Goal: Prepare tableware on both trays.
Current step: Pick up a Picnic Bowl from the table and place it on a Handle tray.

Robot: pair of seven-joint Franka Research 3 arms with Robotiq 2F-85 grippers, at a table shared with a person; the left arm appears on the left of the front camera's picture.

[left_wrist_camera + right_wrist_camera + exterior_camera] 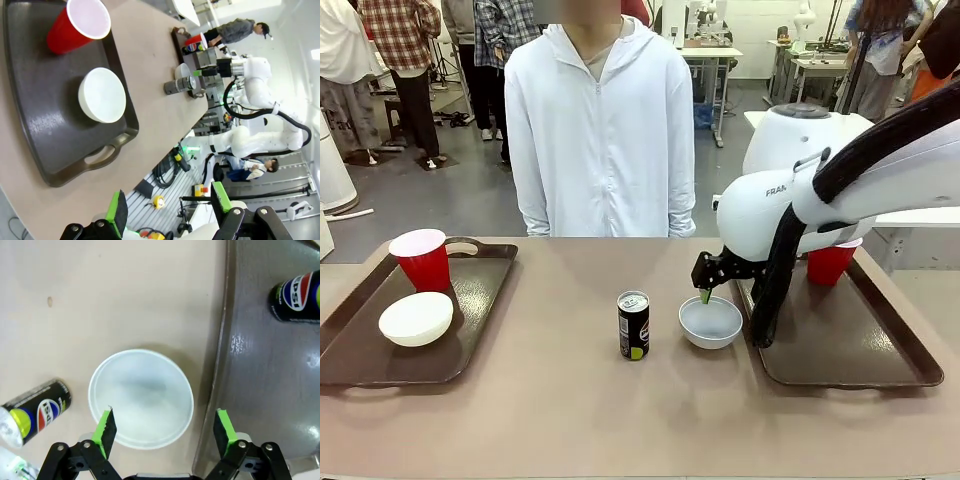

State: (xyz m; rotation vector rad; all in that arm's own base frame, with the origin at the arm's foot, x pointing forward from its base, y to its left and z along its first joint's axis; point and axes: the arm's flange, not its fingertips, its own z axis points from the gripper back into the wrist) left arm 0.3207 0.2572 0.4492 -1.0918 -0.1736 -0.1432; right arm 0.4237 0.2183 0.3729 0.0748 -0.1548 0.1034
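Tabletop (pixel 520 420) w/ empty grey-blue bowl (pixel 710 322) under spread R fingers (pixel 705 294); L fingers (pixel 119 215) spread too; cream bowl (pixel 416 318) empty on tray (pixel 480 292).

Wide bare table (pixel 540 400) is left between the left tray (pixel 470 310) and the can (pixel 633 325). Right of the can, passage is narrowed by the pale bowl (pixel 710 322) just beside the right tray (pixel 860 345).

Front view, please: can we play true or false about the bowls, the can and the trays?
1. The white bowl sits on the left tray. True.
2. The grey-blue bowl is on the right tray. False: it stands on the table, beside that tray.
3. The can next to the grey-blue bowl lies on its side. False: it stands upright.
4. The right gripper hangs open over the grey-blue bowl. True.
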